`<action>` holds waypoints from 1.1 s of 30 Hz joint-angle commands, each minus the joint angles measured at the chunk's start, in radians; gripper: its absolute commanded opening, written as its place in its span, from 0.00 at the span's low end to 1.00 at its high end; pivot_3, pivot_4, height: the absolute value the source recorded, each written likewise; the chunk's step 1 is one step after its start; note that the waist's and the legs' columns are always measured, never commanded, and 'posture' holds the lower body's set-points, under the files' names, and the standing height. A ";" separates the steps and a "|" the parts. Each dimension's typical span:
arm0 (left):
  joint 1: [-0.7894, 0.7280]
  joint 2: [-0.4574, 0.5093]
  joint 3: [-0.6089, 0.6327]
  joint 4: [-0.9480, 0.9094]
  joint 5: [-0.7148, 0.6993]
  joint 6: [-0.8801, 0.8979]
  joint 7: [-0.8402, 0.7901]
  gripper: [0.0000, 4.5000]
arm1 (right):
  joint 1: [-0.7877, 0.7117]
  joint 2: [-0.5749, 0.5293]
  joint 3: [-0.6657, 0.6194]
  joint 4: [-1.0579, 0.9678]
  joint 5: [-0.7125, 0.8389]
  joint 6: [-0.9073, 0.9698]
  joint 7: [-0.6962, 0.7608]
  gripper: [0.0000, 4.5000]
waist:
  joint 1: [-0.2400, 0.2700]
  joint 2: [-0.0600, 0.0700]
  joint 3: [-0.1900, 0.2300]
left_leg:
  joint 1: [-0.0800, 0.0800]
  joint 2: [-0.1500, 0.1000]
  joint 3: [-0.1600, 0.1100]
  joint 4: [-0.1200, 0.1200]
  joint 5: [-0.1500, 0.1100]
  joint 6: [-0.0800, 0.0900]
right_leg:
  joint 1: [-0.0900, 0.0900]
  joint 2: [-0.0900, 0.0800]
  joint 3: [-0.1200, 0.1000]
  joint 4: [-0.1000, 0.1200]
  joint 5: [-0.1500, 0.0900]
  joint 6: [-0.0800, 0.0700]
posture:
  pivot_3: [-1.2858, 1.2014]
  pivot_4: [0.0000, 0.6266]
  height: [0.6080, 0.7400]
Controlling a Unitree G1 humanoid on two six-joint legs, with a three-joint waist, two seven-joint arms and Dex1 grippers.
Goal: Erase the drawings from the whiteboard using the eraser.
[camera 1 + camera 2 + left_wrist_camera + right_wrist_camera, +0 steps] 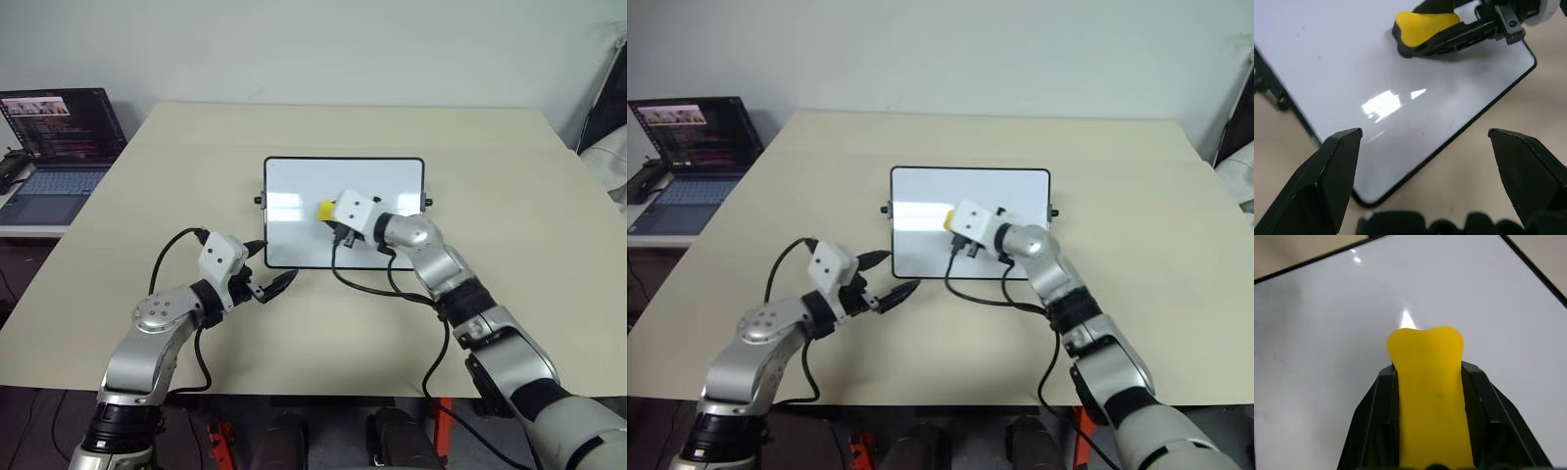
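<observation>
Right gripper (1425,396) clamps yellow oblong eraser (1426,382), dark underside toward white black-framed whiteboard (294,186) — wiping posture. Left gripper (1425,161) released, beside whiteboard's near corner — not steadying it.

we see the whiteboard (344,211) lying flat on a beige table (490,176), with the right gripper (333,217) over its middle, closed on the yellow eraser (324,209). the left gripper (272,286), fingers parted, sits just off the board's near left corner. an open laptop (54,147) stands beyond the table's left edge.
</observation>
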 commanded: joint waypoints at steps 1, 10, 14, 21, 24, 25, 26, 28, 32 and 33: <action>-0.068 -0.028 -0.053 -0.027 -0.021 0.001 -0.037 1.00 | 0.128 -0.005 -0.106 -0.343 0.078 0.226 -0.022 0.28 | -0.003 0.000 0.000 | -0.002 0.000 0.000 0.000 0.000 -0.001 | -0.001 0.000 0.000 0.000 0.000 0.000 | 0.52 0.24 1.00; -0.287 -0.177 -0.302 0.112 0.001 -0.019 -0.210 1.00 | 0.596 0.035 -0.369 -1.051 0.110 0.745 -0.207 0.28 | -0.003 0.000 0.000 | -0.028 -0.001 -0.001 0.001 -0.001 -0.003 | -0.024 -0.001 -0.001 -0.002 -0.002 0.003 | 0.52 0.24 1.00; -0.361 -0.230 -0.369 0.214 0.032 -0.070 -0.282 1.00 | 0.643 0.082 -0.422 -1.059 0.121 0.814 -0.293 0.28 | -0.011 0.000 0.000 | -0.022 -0.001 0.003 0.001 -0.001 -0.002 | -0.022 0.002 0.002 0.002 -0.002 0.004 | 0.52 0.24 1.00; -0.485 -0.304 -0.422 0.384 0.066 -0.135 -0.391 1.00 | 0.611 0.133 -0.537 -0.937 0.196 0.789 -0.376 0.28 | -0.011 0.000 0.000 | -0.016 -0.001 0.005 0.002 -0.001 -0.002 | -0.017 0.004 0.002 0.004 -0.003 0.004 | 0.52 0.24 1.00; -0.523 -0.333 -0.423 0.443 0.088 -0.153 -0.394 1.00 | 0.581 0.116 -0.560 -0.863 0.217 0.763 -0.395 0.28 | -0.012 0.000 0.000 | -0.016 -0.002 0.005 0.001 -0.001 -0.002 | -0.017 0.004 0.002 0.004 -0.002 0.004 | 0.52 0.24 1.00; -0.530 -0.342 -0.426 0.457 0.096 -0.160 -0.395 1.00 | 0.570 0.106 -0.564 -0.822 0.219 0.740 -0.401 0.36 | -0.011 0.000 0.000 | -0.016 -0.002 0.005 0.001 -0.001 -0.002 | -0.017 0.004 0.002 0.004 -0.002 0.004 | 0.52 0.24 1.00; -0.534 -0.349 -0.428 0.466 0.102 -0.166 -0.396 1.00 | 0.563 0.099 -0.566 -0.793 0.222 0.722 -0.405 0.45 | -0.011 0.000 0.000 | -0.016 -0.002 0.005 0.001 -0.001 -0.002 | -0.017 0.004 0.001 0.004 -0.002 0.004 | 0.52 0.24 1.00; -0.531 -0.359 -0.428 0.469 0.112 -0.173 -0.394 1.00 | 0.543 0.088 -0.569 -0.744 0.236 0.696 -0.413 0.58 | -0.010 0.000 0.000 | -0.016 -0.002 0.005 0.001 -0.001 -0.002 | -0.017 0.003 0.002 0.004 -0.003 0.004 | 0.52 0.24 1.00; -0.497 -0.353 -0.417 0.430 0.118 -0.161 -0.376 1.00 | 0.511 0.074 -0.582 -0.674 0.267 0.657 -0.424 0.90 | -0.011 0.001 0.000 | -0.016 -0.001 0.005 0.001 -0.001 -0.002 | -0.017 0.003 0.003 0.004 -0.003 0.004 | 0.52 0.24 1.00; -0.479 -0.342 -0.412 0.414 0.121 -0.154 -0.369 1.00 | 0.508 0.067 -0.585 -0.664 0.274 0.648 -0.423 0.98 | -0.011 0.001 0.000 | -0.016 -0.002 0.004 0.001 -0.001 -0.002 | -0.017 0.003 0.003 0.004 -0.003 0.004 | 0.52 0.24 1.00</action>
